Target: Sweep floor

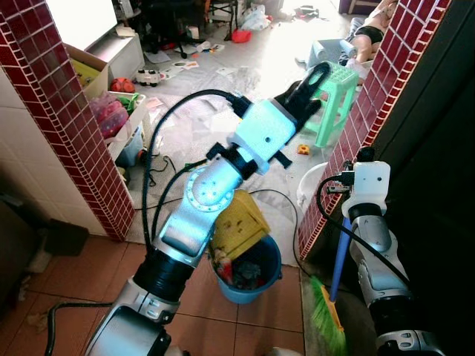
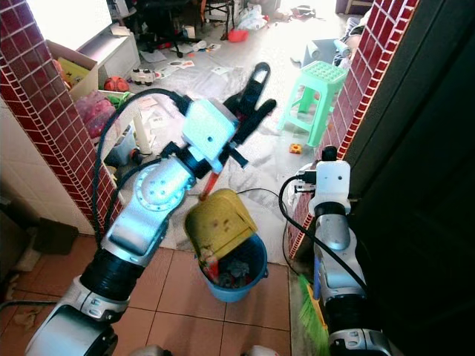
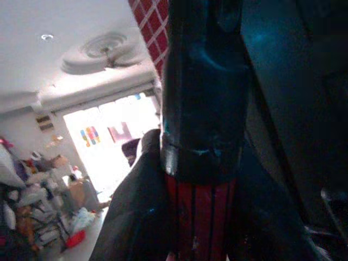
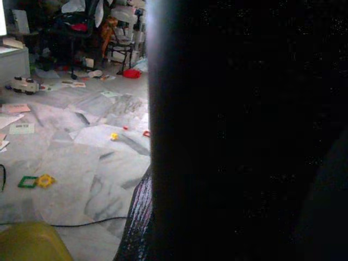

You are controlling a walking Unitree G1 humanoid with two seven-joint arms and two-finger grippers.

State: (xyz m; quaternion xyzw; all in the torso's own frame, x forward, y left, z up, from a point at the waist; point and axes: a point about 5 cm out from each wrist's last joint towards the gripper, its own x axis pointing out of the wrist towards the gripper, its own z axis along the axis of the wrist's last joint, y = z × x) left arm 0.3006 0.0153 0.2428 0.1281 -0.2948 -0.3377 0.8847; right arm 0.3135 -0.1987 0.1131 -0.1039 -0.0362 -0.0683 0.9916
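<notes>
Left eye view: dustpan tipped over the bucket, floor beyond still littered.

Marble floor [image 1: 223, 81] at upper centre holds scattered scraps, so much sweeping remains. Blue bucket [image 1: 256, 278] at lower centre already holds debris; the left end effector [image 2: 251, 100] clamps the yellow dustpan's [image 1: 237, 222] red handle. Right end effector's [image 1: 365, 157] fingers: cannot tell; broom [image 1: 326, 315] lower right.

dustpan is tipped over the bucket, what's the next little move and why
Probably tilt the yellow dustpan a bit steeper. The left tool holds its red handle and the pan sits tipped above the blue bucket, which already holds debris, so more tilt should slide out anything left. The right arm keeps the broom parked.
</notes>
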